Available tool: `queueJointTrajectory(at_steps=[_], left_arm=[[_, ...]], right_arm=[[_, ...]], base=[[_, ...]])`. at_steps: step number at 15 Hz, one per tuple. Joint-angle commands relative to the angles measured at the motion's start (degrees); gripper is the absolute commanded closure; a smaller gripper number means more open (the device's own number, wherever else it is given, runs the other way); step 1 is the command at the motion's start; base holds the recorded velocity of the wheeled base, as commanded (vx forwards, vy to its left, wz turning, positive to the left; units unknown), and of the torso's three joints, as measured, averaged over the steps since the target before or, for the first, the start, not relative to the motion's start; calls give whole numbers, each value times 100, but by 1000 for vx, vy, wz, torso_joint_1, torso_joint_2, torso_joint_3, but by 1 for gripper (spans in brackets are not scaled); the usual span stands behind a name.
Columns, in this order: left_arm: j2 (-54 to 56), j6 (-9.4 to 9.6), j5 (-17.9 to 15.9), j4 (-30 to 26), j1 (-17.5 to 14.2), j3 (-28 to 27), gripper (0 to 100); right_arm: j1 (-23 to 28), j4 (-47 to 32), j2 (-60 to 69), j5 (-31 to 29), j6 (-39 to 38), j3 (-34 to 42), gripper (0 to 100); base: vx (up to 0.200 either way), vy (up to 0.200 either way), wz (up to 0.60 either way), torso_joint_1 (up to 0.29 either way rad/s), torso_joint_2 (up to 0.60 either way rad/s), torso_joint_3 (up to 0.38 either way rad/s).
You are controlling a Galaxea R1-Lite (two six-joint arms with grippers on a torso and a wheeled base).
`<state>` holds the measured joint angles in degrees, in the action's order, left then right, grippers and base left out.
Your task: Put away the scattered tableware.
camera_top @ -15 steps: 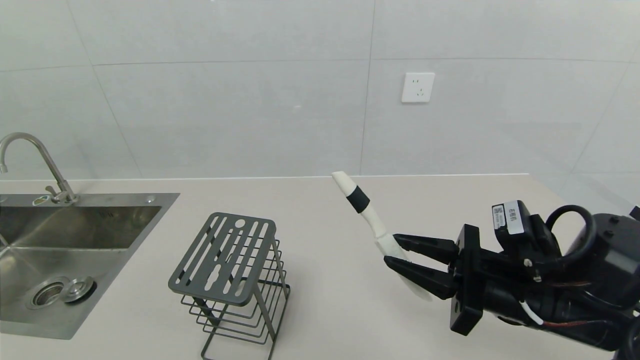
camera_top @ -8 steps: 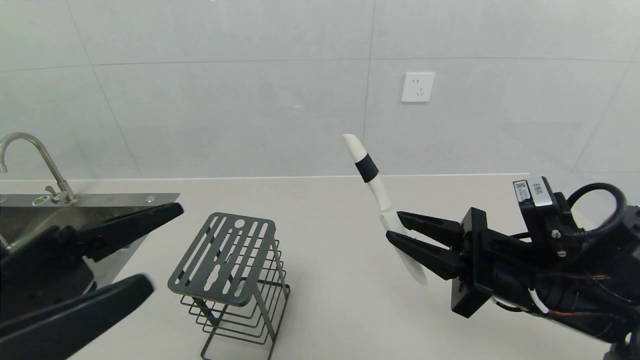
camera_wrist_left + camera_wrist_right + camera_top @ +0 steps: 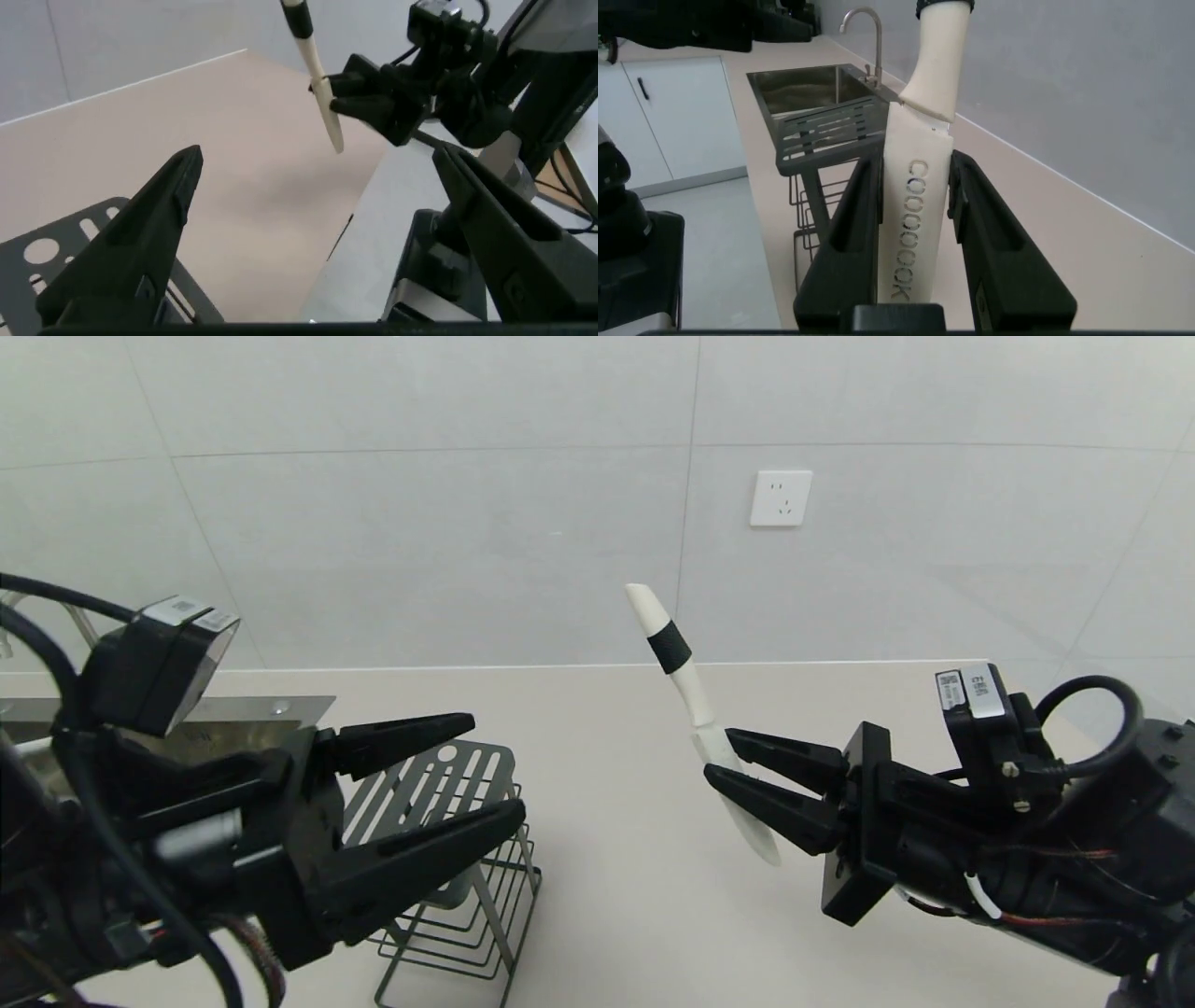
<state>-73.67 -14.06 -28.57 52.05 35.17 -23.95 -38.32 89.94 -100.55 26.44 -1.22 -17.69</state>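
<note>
Carrying step: right pincer (image 3: pixel 717 753) clamps the knife (image 3: pixel 674 658) by its blade, handle up, above the tabletop (image 3: pixel 607 896), right of the rack (image 3: pixel 457 775) under the wide left pincer (image 3: pixel 497 763); next move likely needs blade-to-slot alignment

Kitchen w/ steel sink (image 3: pixel 799 82) & faucet (image 3: pixel 875 42), beige countertop (image 3: pixel 607 896), tiled wall (image 3: pixel 420 523), wall socket (image 3: pixel 780 498).

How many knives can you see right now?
1. The knife is clamped in the right end effector, handle up, above the counter, right of the rack. The left arm covers much of the sink, so others may be hidden.
</note>
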Motion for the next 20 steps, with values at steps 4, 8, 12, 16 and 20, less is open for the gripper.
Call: queueJointTrajectory(at_steps=[4, 8, 12, 16, 20], left_arm=[[-1062, -1, -52, 305, 148, -654, 0], [-1932, -18, -43, 1615, 368, -777, 0], [-2389, -176, -43, 2380, 605, -936, 0], [-2662, -176, -17, 2889, 781, -1015, 0], [-2881, -194, 1, 3434, 772, -1252, 0]], right_arm=[[-106, 6, 9, 1, -19, -7, 100], [-115, 6, 18, 1, -142, -59, 100], [-124, 6, 18, 1, -142, -121, 100], [-159, 6, 70, 1, -142, -138, 100], [-168, 6, 88, 1, -142, -138, 100]], base=[[0, 0, 0, 0, 0, 0], [0, 0, 0, 0, 0, 0], [0, 0, 0, 0, 0, 0], [0, 0, 0, 0, 0, 0], [0, 0, 0, 0, 0, 0]])
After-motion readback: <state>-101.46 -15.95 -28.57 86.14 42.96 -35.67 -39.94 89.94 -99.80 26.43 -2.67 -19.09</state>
